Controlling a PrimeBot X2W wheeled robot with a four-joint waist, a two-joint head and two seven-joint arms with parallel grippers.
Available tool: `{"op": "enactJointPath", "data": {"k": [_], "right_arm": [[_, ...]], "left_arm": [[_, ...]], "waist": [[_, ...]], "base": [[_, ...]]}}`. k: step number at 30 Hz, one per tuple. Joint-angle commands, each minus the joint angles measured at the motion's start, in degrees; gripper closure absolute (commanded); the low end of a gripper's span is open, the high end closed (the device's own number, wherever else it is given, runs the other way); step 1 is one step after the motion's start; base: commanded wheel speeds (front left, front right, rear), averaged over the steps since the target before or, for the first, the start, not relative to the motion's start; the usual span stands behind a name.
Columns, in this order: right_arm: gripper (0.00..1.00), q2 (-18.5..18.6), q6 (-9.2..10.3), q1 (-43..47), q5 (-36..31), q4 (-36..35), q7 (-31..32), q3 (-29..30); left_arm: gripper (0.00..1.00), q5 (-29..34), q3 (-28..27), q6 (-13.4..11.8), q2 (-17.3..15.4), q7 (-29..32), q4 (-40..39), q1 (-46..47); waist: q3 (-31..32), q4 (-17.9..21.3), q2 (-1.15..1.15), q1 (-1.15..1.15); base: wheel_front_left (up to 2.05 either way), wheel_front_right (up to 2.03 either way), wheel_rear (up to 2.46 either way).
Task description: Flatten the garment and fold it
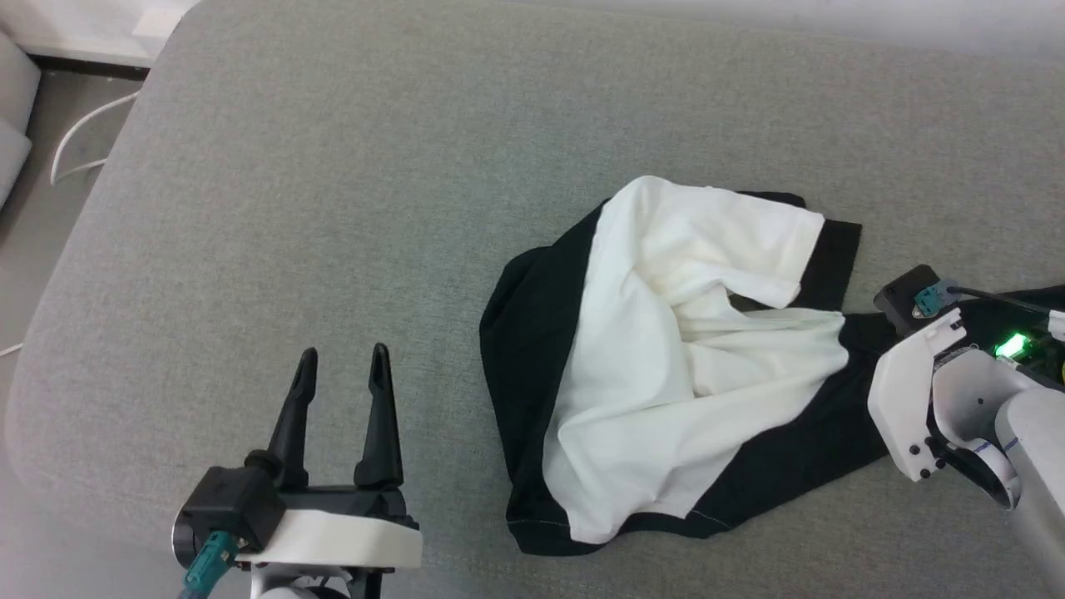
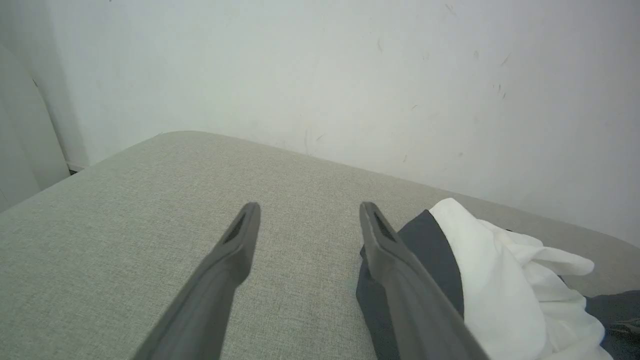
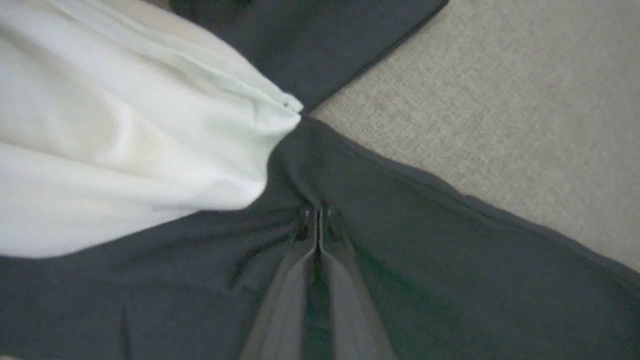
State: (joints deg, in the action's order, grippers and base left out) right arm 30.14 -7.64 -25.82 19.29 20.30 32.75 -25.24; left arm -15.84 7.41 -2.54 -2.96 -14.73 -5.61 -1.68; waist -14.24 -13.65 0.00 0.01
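— What's on the list from the head view?
— One grey cushion [image 1: 333, 166], rounded far-left corner. One garment [image 1: 666, 366], crumpled on the right half of the cushion, nearer its front edge than its far edge. The white panel is bunched in the middle, with black cloth along the left and front sides and trailing off to the right. One left gripper [image 1: 344, 356] over bare cushion near the front edge, well clear of the garment, its two fingers spread apart with nothing between them. One right forearm [image 1: 932, 399] at the garment's right end, over the black cloth, with a green light showing.

— And the left wrist view?
— Two dark fingers [image 2: 230, 260], apart, over bare grey fabric. The garment lies just beside the right-hand finger. A pale wall [image 2: 350, 75] stands behind the cushion's far edge.

— The right wrist view?
— One right gripper [image 3: 313, 214], fingers pressed together and clamped on a pinch of the garment's black cloth, which puckers toward the tips. The white panel is bunched at the upper left. Bare cushion shows at the upper right, beyond the black hem.
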Motion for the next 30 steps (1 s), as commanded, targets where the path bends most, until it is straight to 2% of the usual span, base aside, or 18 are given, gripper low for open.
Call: {"op": "enactJointPath", "data": {"k": [1, 5, 9, 15, 18, 21, 22, 23, 24, 27, 30], "right_arm": [[1.0, -0.04, 0.15, 0.26, 0.16, 1.91, -0.39, -0.19], [1.0, 0.38, 0.15, -1.87, 0.94, 1.52, -3.18, 2.77], [1.0, 2.65, 0.15, -1.92, 0.39, 1.43, -4.78, 8.55], [1.0, 6.72, 0.15, 5.85, -0.97, 2.97, -1.77, 17.44], [1.0, 6.67, 0.15, 11.51, -1.66, 3.87, -1.31, 21.8], [1.0, 4.18, 0.15, 15.48, -3.24, 5.08, -3.17, 25.98], [0.95, 2.91, 0.15, 16.17, -4.01, 5.45, -4.31, 27.27], [0.25, 1.76, 0.15, 16.64, -5.0, 5.57, -5.59, 28.1], [0.0, 0.55, 0.15, 16.79, -5.86, 5.62, -6.72, 28.91], [0.0, -2.74, 0.15, 16.2, -7.47, 5.07, -8.8, 30.3], [0.0, -3.34, 0.15, 14.59, -7.49, 2.26, -8.06, 29.09]], "left_arm": [[0.0, -0.2, -0.22, 0.28, 0.08, -0.27, 0.19, 0.44], [0.0, -0.22, -0.14, 0.44, 0.08, -0.27, 0.56, -0.55], [0.0, -0.25, 0.16, 0.46, 0.08, -0.27, 0.77, -1.61], [0.0, -0.06, 0.3, 0.65, 0.08, -0.27, 0.86, -3.13], [0.0, 0.04, 0.06, 0.9, 0.08, -0.27, 0.91, -3.75], [0.0, 0.44, -0.13, 1.26, 0.08, -0.27, 1.15, -4.04], [0.0, 0.51, -0.18, 1.36, 0.08, -0.27, 1.2, -4.04], [0.0, 0.57, -0.22, 1.47, 0.08, -0.27, 1.26, -4.04], [0.0, 0.63, -0.3, 1.56, 0.08, -0.27, 1.32, -4.05], [0.0, 0.84, -0.6, 1.78, 0.08, -0.27, 1.51, -4.24], [0.0, 0.84, -0.73, 1.81, 0.08, -0.27, 1.67, -4.59]], "waist": [[1.17, 1.23, 0.0, -0.01], [3.5, 3.08, 0.0, -0.01], [5.66, 4.21, 0.0, -0.01], [7.25, 4.57, 0.0, -0.01], [7.52, 4.49, 0.0, -0.01], [7.6, 4.45, 0.0, -0.01], [7.69, 4.45, 0.0, -0.01], [7.81, 4.46, 0.0, -0.01], [7.96, 4.52, 0.0, -0.01], [8.43, 4.91, 0.0, -0.01], [9.02, 5.5, 0.0, -0.01]], "base": [[0.0, 0.0, 0.0], [0.0, 0.0, 0.0], [0.0, 0.0, 0.0], [0.0, 0.0, 0.0], [0.0, 0.0, 0.0], [0.0, 0.0, 0.0], [0.0, 0.0, 0.0], [0.0, 0.0, 0.0], [0.0, 0.0, 0.0], [0.0, 0.0, 0.0], [0.0, 0.0, 0.0]]}}
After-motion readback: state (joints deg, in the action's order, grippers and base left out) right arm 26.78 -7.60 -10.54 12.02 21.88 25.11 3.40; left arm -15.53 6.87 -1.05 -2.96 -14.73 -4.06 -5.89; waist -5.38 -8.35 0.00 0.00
